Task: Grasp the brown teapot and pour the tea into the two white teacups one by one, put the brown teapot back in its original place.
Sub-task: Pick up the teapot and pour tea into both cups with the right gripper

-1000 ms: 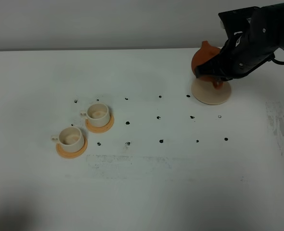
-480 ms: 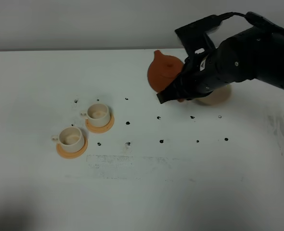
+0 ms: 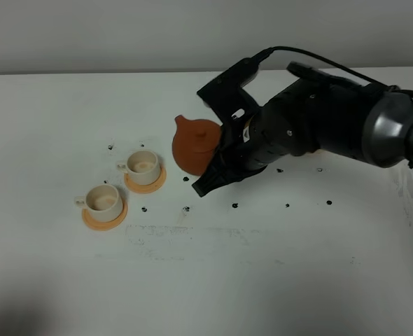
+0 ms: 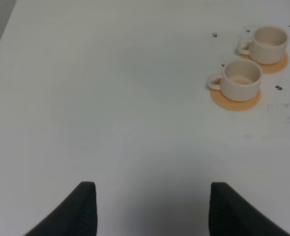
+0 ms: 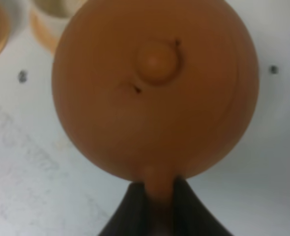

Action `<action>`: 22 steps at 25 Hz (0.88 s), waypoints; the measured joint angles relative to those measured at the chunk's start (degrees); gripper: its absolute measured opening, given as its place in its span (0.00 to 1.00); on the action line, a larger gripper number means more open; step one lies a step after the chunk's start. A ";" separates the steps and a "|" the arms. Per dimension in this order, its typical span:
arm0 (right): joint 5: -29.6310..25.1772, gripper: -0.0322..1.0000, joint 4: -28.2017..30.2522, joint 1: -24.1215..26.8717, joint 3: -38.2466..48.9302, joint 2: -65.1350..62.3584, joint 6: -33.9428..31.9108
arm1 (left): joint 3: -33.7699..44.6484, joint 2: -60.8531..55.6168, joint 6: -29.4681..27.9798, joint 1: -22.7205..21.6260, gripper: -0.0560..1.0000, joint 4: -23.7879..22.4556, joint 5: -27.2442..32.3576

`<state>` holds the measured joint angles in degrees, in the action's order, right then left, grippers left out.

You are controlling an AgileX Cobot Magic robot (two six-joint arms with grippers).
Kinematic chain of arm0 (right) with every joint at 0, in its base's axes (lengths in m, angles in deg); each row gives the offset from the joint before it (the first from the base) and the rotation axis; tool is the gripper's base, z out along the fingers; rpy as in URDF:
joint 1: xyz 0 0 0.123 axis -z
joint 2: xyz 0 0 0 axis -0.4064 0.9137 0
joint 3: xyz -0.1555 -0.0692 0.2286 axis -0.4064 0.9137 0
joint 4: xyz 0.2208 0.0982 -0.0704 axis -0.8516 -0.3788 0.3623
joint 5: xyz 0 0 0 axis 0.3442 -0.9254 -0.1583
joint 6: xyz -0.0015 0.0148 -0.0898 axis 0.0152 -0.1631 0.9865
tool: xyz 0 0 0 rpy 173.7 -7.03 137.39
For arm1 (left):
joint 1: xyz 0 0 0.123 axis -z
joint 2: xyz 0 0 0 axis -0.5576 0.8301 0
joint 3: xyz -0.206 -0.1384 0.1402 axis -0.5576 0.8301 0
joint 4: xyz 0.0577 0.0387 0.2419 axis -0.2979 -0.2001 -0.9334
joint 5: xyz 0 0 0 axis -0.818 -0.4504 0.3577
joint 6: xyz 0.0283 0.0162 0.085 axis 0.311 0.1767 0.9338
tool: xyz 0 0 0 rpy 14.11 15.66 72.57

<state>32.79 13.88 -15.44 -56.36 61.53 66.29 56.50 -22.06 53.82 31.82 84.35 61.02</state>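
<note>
Right wrist view: the two dark fingers (image 5: 135,214) of the right gripper (image 5: 159,194) are drawn in narrow and clamp the short side handle of the small round reddish-brown clay teapot (image 5: 155,103), one finger on each side of it. The handle fills the slim gap between them. The pot's body swells out beyond the fingertips. Its lid faces the camera, with the round knob (image 5: 157,61) near the middle. Past the pot's far edge, blurred, lie parts of a cream cup and orange saucers on the white table (image 5: 27,162).

In the exterior high view the black right arm (image 3: 318,126) reaches across the middle of the table from the right. It carries the teapot at its tip with the spout (image 3: 181,121) turned up and to the left. The pot sits just to the right of the farther of the two small cream-white teacups (image 3: 143,164), near it but apart from it. The nearer teacup (image 3: 103,199) stands to the front and left. Each cup rests on a round orange saucer (image 3: 154,184). Small black dots (image 3: 234,206) mark the tabletop around them.

In the left wrist view, the left gripper (image 4: 152,211) shows two dark fingertips (image 4: 83,206) standing wide apart over bare table, with nothing between them. Both cups are well away from it.
</note>
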 joint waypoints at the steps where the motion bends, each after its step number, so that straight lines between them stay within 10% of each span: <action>1: 0.14 0.12 0.00 -0.42 0.00 0.44 0.28 | 0.00 0.00 0.00 0.00 0.53 0.00 0.00; 22: -3.71 0.12 11.85 -1.97 -8.69 8.46 1.95 | 0.00 0.00 0.00 0.00 0.53 0.00 0.00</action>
<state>29.09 25.72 -17.41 -65.05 69.98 68.24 56.50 -22.06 53.82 31.82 84.35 61.02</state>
